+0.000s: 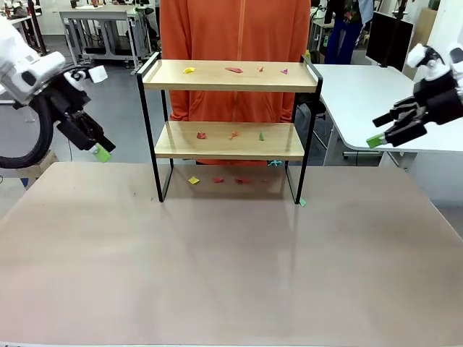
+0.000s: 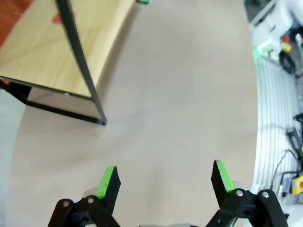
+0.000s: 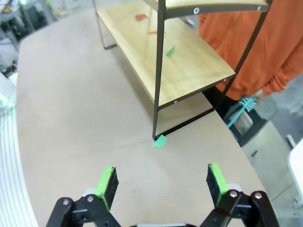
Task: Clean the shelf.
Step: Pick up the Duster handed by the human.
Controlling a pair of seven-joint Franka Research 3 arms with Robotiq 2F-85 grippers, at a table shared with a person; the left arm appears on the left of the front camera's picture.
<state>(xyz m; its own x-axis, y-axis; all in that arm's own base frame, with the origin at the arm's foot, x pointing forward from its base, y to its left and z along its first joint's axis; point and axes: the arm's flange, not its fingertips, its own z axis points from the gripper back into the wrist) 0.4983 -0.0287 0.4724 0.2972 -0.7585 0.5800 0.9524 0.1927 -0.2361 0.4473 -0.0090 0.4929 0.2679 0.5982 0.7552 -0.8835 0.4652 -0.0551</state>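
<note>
The left gripper hangs over the table's far left corner, fingers angled down toward the middle, jaws spread and empty. In its wrist view the shelf lies ahead and off to one side, well apart from the fingers. The shelf stands at the middle of the far edge, with paper scraps on both boards. The right gripper hovers off the far right corner, pointing left, jaws spread and empty. The shelf's leg lies ahead of its jaws, well apart.

Person cropped by top edge, shelf scraps too small
</note>
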